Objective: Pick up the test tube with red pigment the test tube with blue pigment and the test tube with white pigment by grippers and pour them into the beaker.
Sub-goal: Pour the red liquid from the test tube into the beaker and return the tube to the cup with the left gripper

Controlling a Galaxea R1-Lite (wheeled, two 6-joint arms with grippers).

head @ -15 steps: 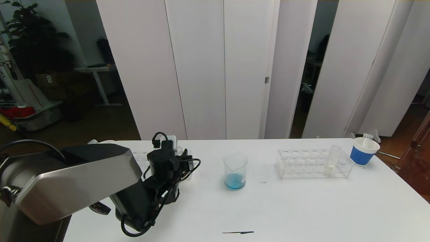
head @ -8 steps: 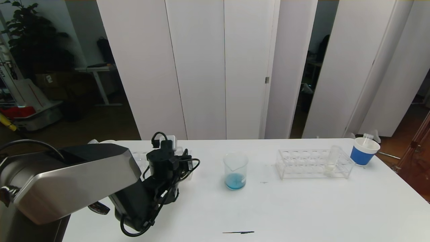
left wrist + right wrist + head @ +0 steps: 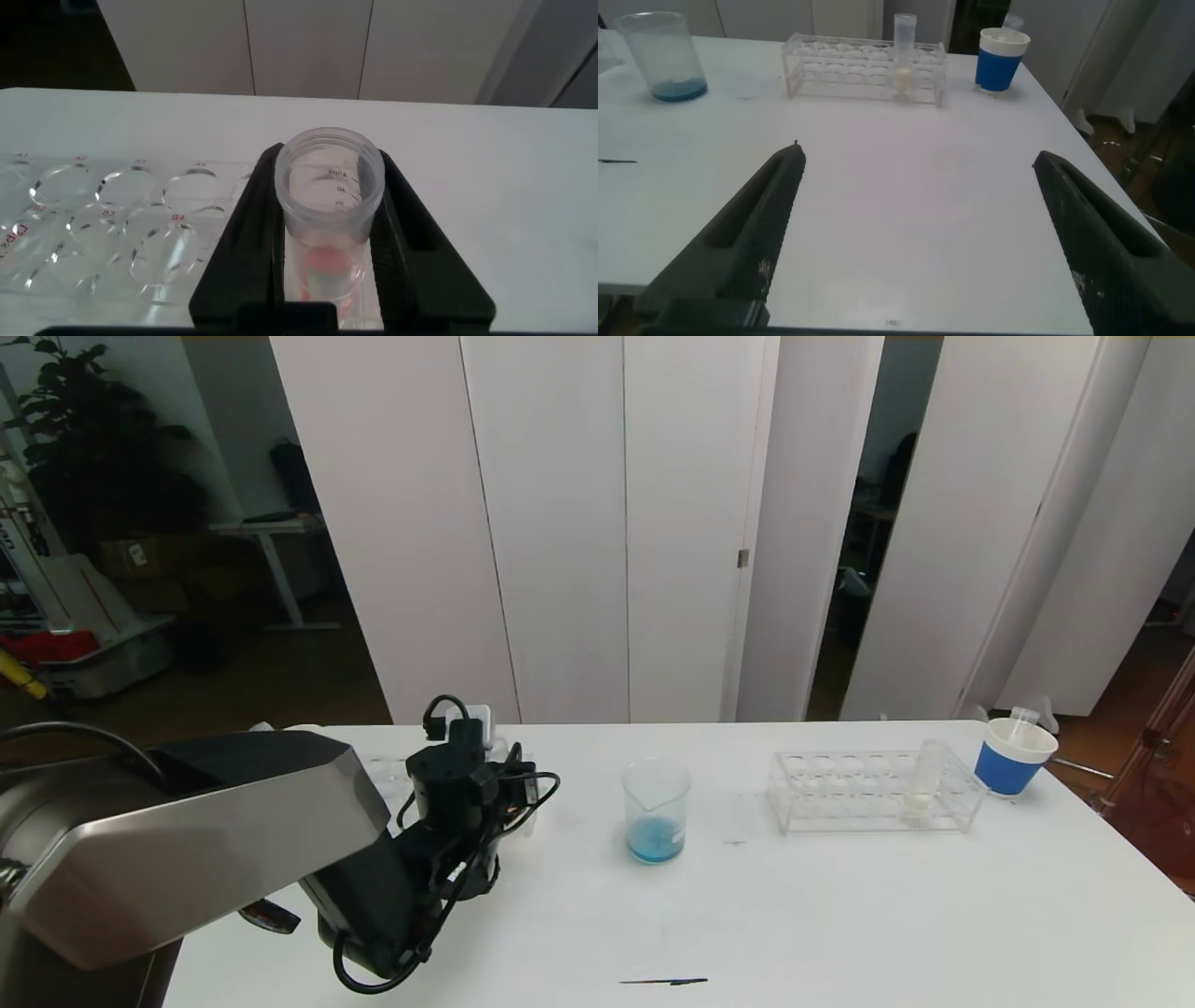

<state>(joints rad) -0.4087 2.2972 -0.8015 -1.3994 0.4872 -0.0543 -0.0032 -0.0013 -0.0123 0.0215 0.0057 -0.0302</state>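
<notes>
My left gripper [image 3: 332, 159] is shut on the test tube with red pigment [image 3: 329, 201], held upright over the left clear rack [image 3: 93, 224]. In the head view the left gripper [image 3: 509, 784] is at the table's far left. The beaker [image 3: 656, 807] stands mid-table with blue liquid in its bottom, and also shows in the right wrist view [image 3: 663, 56]. The test tube with white pigment [image 3: 922, 784] stands in the right clear rack [image 3: 840, 793]. The test tube with blue pigment is not in view. My right gripper [image 3: 917, 154] is open and empty over the table's right front.
A blue-banded paper cup [image 3: 1013, 756] holding a clear tube stands at the far right by the table edge. A thin dark mark [image 3: 663, 981] lies near the table's front edge. The left arm's bulk fills the near left.
My left gripper with the red tube has shifted very slightly up and to the right. Nothing else has moved.
</notes>
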